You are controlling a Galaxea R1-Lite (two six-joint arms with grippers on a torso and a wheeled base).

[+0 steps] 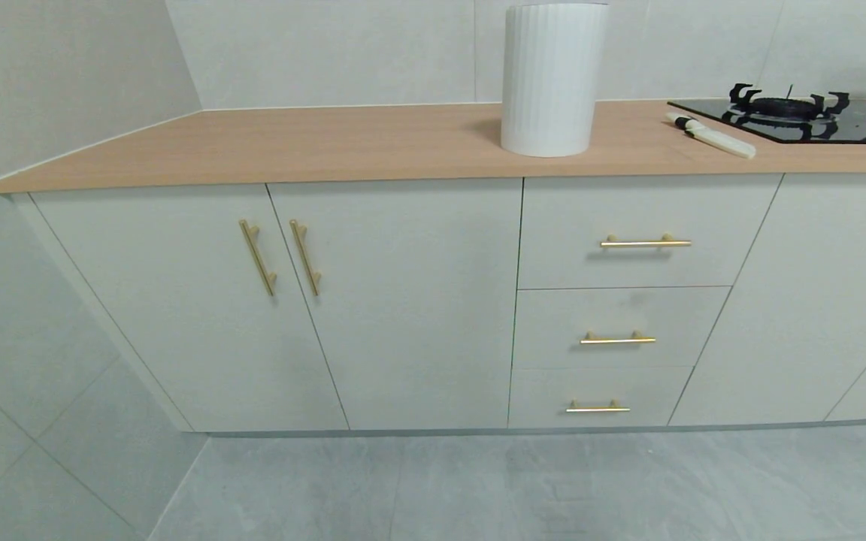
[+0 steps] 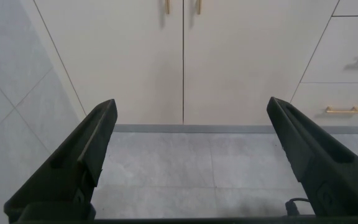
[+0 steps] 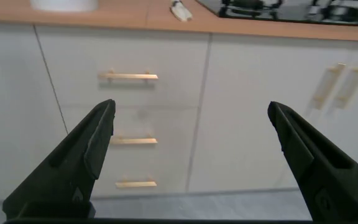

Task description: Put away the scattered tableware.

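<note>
Pale grey flat-fronted cabinets with brass bar handles stand under a light wooden countertop, grey tiled walls behind. Ahead of the left gripper, two doors meet the grey tiled floor; ahead of the right gripper, three stacked drawers.

The left hand is held low, its two dark fingers spread wide apart with nothing between them. It is aimed at a spot near the floor, to the left of the drawer stack. The right hand sits higher, its fingers just as wide and empty, pointing straight at the drawer stack and well clear of it.
</note>
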